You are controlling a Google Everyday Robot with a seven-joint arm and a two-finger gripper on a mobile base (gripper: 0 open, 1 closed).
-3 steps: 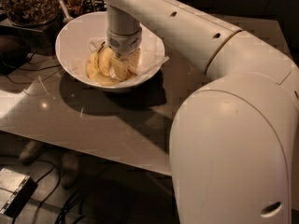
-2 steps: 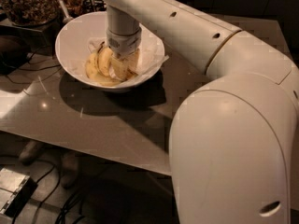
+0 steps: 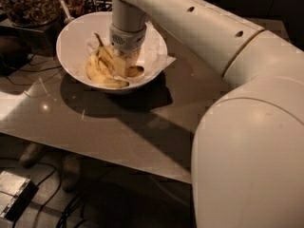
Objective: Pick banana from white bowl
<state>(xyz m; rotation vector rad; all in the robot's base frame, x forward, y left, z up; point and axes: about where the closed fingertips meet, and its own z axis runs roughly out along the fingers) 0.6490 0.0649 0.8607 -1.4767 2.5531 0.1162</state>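
Note:
The white bowl stands on the far left part of the brown table, lined with crinkled white paper. Inside lie bananas: a slim one with a long dark stem tilts up toward the left, and plumper pale ones lie along the near side. My gripper reaches straight down into the bowl's middle, right against the slim banana and partly covering the fruit.
A dark glass jar of nuts stands behind the bowl at the far left. My white arm fills the right side of the view. Cables and a small box lie on the floor below the table's near edge.

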